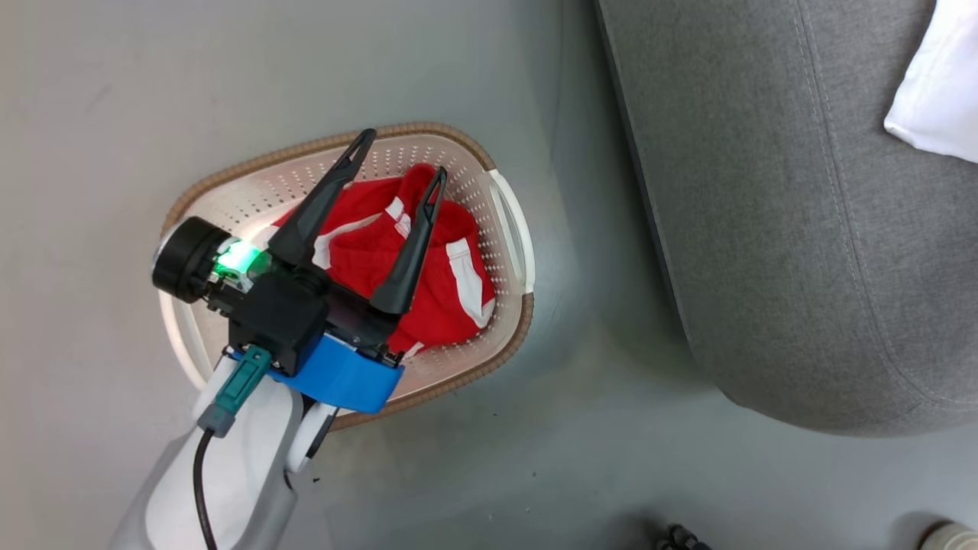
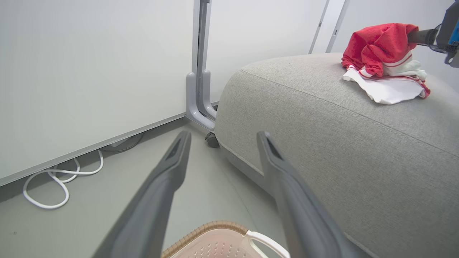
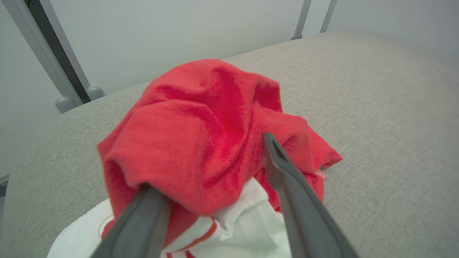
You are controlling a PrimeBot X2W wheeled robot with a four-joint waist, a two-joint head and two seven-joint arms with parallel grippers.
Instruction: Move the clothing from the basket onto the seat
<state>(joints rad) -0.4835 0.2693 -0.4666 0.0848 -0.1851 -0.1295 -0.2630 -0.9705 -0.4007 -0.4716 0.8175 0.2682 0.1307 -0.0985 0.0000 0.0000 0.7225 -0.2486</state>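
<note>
The basket (image 1: 510, 229) stands on the floor left of the seat (image 1: 802, 229), with red and white clothing (image 1: 435, 290) bunched inside. My left gripper (image 1: 403, 160) hovers above that clothing, open and holding nothing; the left wrist view shows its fingers (image 2: 172, 168) spread over the basket's rim (image 2: 215, 226). Another red and white garment (image 2: 376, 46) lies on the seat (image 2: 322, 136). My right gripper (image 3: 224, 139) is open at this garment (image 3: 186, 136): red fabric drapes over the left finger and hides its tip, while the right finger (image 3: 287, 172) is bare beside it.
A white cable (image 2: 53, 179) coils on the floor by the wall panels. A grey post foot (image 2: 200, 104) and a caster (image 2: 212, 140) stand at the seat's far corner. Bare grey floor lies between basket and seat. A white part of the garment (image 1: 932, 84) rests on the seat.
</note>
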